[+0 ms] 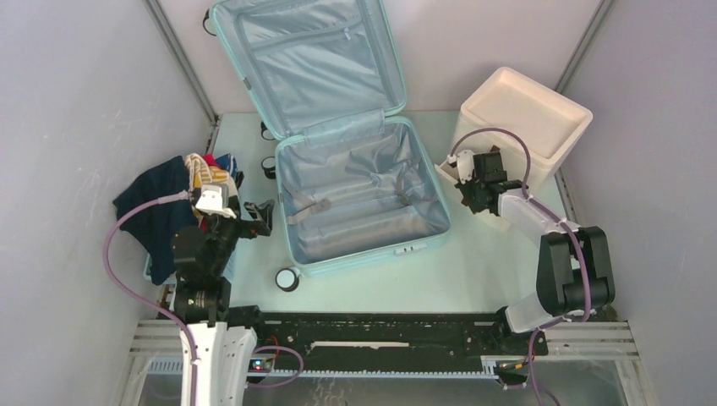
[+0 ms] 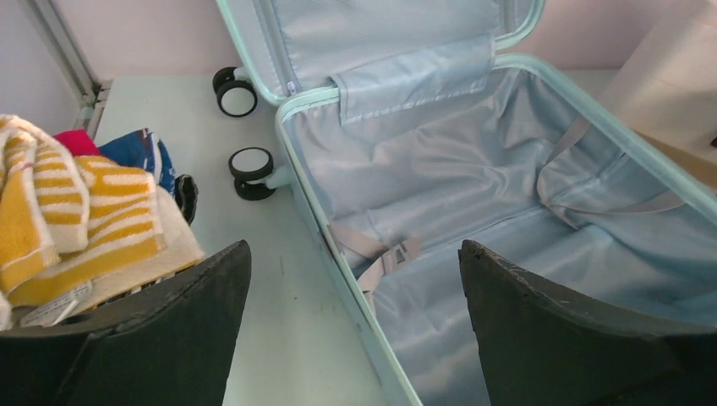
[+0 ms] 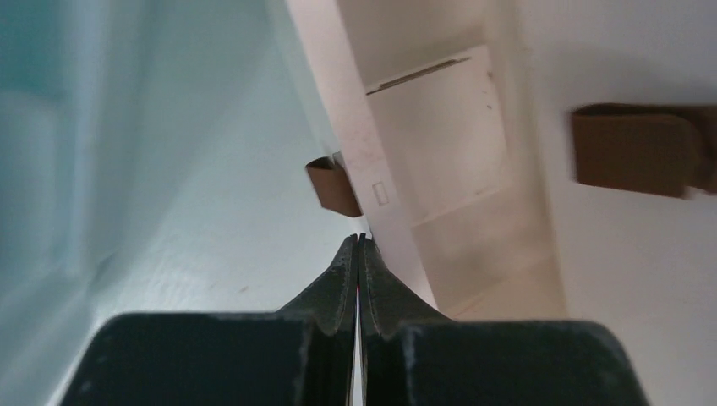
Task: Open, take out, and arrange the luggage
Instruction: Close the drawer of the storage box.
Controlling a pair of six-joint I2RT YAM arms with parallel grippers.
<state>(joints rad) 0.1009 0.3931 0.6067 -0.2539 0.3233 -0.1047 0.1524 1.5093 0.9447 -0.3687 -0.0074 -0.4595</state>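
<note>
Mint-blue luggage (image 1: 363,194) lies open, lid raised | left gripper (image 2: 353,247) jaws wide apart, beside its wheel-side rim | right gripper (image 3: 359,241) jaws pressed together, empty, at cream box (image 3: 440,144) edge

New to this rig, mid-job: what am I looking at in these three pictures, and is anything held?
These are two robot arms bolted at the near edge of a table. The wide picture looks down from above and behind them; the other two come from a camera on each wrist. The pale mint suitcase lies open in the middle, its lining bare. Left of it sits a pile of clothes with a yellow-striped towel; right of it a cream-white box with brown tabs. The left fingers stand wide apart, facing the suitcase, holding nothing. The right fingers are pressed shut beside the box, nothing visible between them.
</note>
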